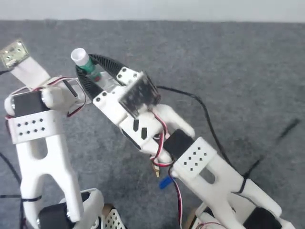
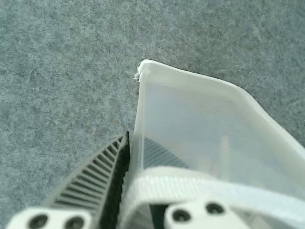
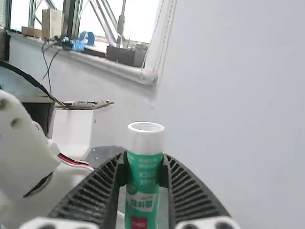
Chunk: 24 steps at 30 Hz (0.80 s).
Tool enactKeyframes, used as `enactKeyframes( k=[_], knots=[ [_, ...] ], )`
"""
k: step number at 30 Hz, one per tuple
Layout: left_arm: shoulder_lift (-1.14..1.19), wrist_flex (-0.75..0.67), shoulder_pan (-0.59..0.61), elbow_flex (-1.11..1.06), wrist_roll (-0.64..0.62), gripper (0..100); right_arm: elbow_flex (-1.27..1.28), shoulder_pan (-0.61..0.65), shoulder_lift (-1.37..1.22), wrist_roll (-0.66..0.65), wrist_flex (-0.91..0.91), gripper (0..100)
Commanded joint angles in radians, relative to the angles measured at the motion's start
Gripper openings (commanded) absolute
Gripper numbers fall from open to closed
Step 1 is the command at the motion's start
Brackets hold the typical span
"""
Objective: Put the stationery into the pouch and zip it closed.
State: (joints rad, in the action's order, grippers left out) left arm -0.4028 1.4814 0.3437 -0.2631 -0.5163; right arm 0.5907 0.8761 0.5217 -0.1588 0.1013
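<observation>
One glue stick clamped in the right gripper — one mesh pouch pinched by the left gripper.

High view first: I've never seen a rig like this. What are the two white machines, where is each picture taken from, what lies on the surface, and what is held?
These are two small robot arms, the left arm and the right arm, side by side on grey carpet. The high view comes from a fixed camera looking down on them. The other two come from a camera on each arm's wrist. The right gripper is shut on a green glue stick, white cap end up. The left gripper is shut on the edge of a white mesh pouch. Black cables lie on the carpet.
</observation>
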Motion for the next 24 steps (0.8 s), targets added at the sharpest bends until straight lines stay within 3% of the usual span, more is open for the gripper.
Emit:
enactKeyframes(
  k=[1, 11, 20, 24],
  knots=[
    [0.012, -0.034, 0.009, -0.013, -0.006, 1, 0.074, 0.005, 0.062, 0.009, 0.213, 0.7],
    [0.012, -0.034, 0.009, -0.013, -0.006, 1, 0.230, 0.001, 0.025, 0.011, 0.507, 0.7],
    [0.015, -0.034, 0.009, -0.016, -0.006, 1, 0.230, -0.039, -0.231, 0.002, 0.802, 0.7],
    [0.015, -0.034, 0.009, -0.016, -0.006, 1, 0.233, -0.058, -0.292, 0.003, 0.852, 0.7]
  ],
)
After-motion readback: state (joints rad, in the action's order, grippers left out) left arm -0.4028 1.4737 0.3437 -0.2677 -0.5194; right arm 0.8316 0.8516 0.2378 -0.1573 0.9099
